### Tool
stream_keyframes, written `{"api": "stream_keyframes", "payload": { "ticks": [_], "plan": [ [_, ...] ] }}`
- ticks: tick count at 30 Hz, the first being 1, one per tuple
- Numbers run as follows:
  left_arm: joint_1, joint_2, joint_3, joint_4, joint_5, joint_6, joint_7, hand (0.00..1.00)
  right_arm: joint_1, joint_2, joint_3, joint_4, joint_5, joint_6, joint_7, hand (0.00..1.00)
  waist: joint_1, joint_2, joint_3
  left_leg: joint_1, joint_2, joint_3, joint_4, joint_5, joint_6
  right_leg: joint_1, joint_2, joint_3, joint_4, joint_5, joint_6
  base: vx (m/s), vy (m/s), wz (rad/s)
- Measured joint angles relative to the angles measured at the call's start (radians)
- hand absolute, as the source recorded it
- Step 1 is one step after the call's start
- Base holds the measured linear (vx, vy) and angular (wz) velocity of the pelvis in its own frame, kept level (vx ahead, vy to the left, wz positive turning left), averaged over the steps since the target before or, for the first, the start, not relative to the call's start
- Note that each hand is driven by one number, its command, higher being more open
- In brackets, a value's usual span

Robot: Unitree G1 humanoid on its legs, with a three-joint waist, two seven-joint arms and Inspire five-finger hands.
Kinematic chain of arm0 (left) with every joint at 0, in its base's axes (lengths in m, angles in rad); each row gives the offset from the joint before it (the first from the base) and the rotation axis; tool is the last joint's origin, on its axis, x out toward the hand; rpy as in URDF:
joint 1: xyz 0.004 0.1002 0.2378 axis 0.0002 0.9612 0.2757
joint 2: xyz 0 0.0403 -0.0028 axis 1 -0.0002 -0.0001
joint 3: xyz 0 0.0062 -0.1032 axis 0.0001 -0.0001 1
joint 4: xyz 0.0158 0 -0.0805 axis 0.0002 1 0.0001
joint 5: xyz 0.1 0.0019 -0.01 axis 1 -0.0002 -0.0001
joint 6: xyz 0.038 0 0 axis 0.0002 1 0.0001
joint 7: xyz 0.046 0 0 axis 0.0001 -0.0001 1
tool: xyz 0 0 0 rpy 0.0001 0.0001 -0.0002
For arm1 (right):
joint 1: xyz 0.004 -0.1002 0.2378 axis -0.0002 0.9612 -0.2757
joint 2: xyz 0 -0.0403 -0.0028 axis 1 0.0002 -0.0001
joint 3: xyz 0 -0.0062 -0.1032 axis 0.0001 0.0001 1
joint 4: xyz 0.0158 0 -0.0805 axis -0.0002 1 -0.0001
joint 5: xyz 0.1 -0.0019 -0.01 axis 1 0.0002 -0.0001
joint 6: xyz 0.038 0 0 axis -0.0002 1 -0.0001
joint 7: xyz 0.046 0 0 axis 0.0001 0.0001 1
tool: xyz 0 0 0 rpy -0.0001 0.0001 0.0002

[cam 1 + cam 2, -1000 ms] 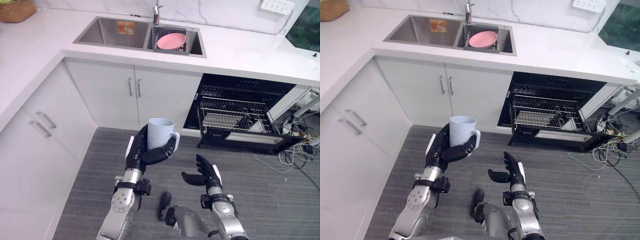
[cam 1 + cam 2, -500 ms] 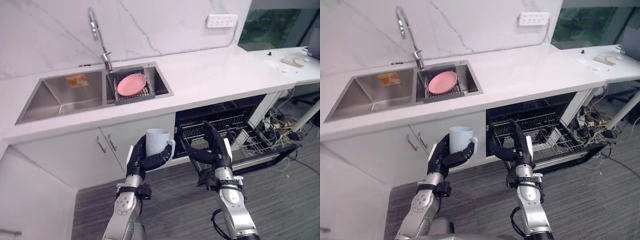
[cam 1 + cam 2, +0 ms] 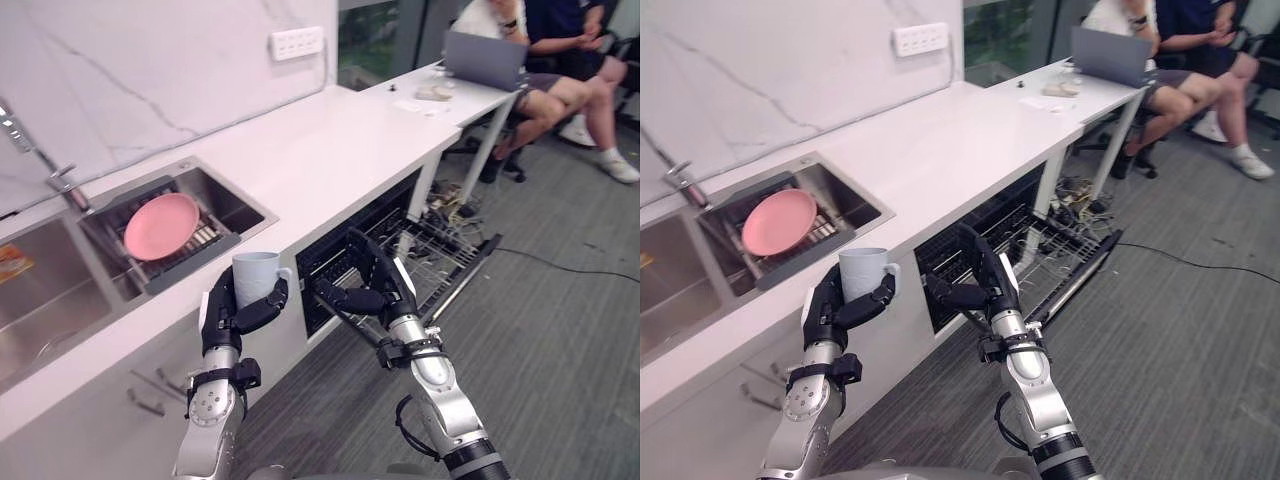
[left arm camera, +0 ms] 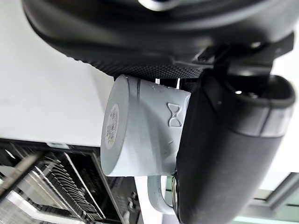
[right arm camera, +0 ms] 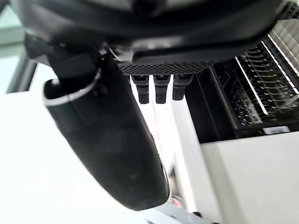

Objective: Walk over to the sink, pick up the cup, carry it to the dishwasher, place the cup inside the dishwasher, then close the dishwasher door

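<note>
A pale blue-grey cup (image 3: 255,276) stands upright in my left hand (image 3: 226,318), whose fingers and thumb (image 4: 224,154) curl round its side; its handle points toward my right hand. The cup's base (image 4: 112,126) shows close up in the left wrist view. My right hand (image 3: 376,290) hangs open beside it, fingers (image 5: 156,88) straight, holding nothing. Only my right hand is in front of the open dishwasher (image 3: 440,252), whose door is down and whose wire rack (image 5: 254,95) is pulled out under the white counter (image 3: 330,140).
A pink plate (image 3: 160,223) lies on a rack in the steel sink (image 3: 230,205) at the left. At the far right, people (image 3: 560,60) sit at a white desk with a laptop (image 3: 484,60). Cables (image 3: 440,215) trail by the dishwasher. Grey floor spreads to the right.
The camera has swung right, bringing the dishwasher's side and seated people into view. The cup stays in my left hand; my right hand stays open beside it.
</note>
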Motion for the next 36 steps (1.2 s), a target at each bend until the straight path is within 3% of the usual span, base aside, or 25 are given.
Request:
{"api": "stream_keyframes", "payload": {
  "ticks": [3, 7, 9, 18, 26, 34, 35, 36],
  "plan": [
    [-0.019, -0.046, -0.010, 0.048, 0.000, -0.003, -0.004, 0.30, 0.000, -0.062, 0.011, -0.035, 0.076, -0.008, 0.009, 0.90, -0.017, 0.051, -0.002, 0.000, 0.036, -0.016, 0.004, -0.006, -0.014, 0.054, 0.044, -0.011, -0.108, 0.048, -0.012, 0.04, -0.071, -0.03],
    [-0.042, -0.057, -0.009, 0.062, -0.001, -0.003, -0.006, 0.30, 0.008, -0.073, 0.016, -0.134, 0.155, -0.015, 0.043, 0.90, -0.022, 0.057, -0.006, 0.006, 0.046, -0.021, -0.029, 0.000, -0.024, 0.117, 0.088, 0.022, -0.290, 0.153, -0.020, 0.03, -0.014, -0.38],
    [-0.057, -0.060, -0.019, 0.065, -0.001, -0.003, -0.011, 0.30, 0.016, -0.075, 0.017, -0.164, 0.189, -0.018, 0.058, 0.90, -0.024, 0.057, -0.006, 0.014, 0.042, -0.017, -0.036, 0.001, -0.024, 0.135, 0.088, 0.029, -0.323, 0.168, -0.018, 0.05, 0.025, -0.11],
    [-0.092, -0.059, -0.118, 0.055, 0.000, -0.003, -0.051, 0.30, 0.016, -0.074, 0.089, -0.148, 0.226, -0.016, 0.104, 0.90, -0.016, 0.060, -0.013, 0.033, 0.021, -0.004, -0.086, 0.008, -0.020, 0.154, 0.078, 0.039, -0.384, 0.189, -0.011, 0.01, 0.009, -0.03],
    [-0.102, -0.056, -0.211, -0.032, 0.031, -0.003, -0.069, 0.30, -0.001, -0.071, 0.103, -0.055, 0.225, -0.013, 0.050, 0.90, -0.014, 0.060, -0.021, 0.035, 0.002, -0.012, -0.129, 0.030, -0.011, 0.149, 0.067, 0.031, -0.392, 0.191, -0.009, -0.01, -0.005, 0.04],
    [-0.110, -0.033, -0.215, -0.058, 0.057, -0.003, -0.064, 0.30, -0.021, -0.053, 0.107, -0.040, 0.225, -0.020, 0.016, 0.90, -0.012, 0.061, -0.050, 0.034, -0.007, -0.031, -0.153, 0.053, -0.008, 0.143, 0.059, 0.014, -0.384, 0.191, -0.009, -0.05, -0.018, 0.07],
    [-0.113, -0.025, -0.219, -0.058, 0.055, -0.002, -0.063, 0.30, -0.026, -0.053, 0.107, -0.033, 0.229, -0.021, 0.016, 0.30, -0.012, 0.061, -0.050, 0.034, -0.008, -0.033, -0.153, 0.055, -0.009, 0.143, 0.058, 0.012, -0.382, 0.191, -0.009, -0.07, -0.018, 0.06],
    [-0.118, -0.014, -0.222, -0.058, 0.055, -0.002, -0.062, 0.30, -0.030, -0.054, 0.109, -0.030, 0.239, -0.021, 0.017, 0.30, -0.012, 0.061, -0.050, 0.033, -0.009, -0.036, -0.153, 0.057, -0.009, 0.142, 0.058, 0.011, -0.379, 0.191, -0.009, -0.09, -0.020, 0.05]
  ]
}}
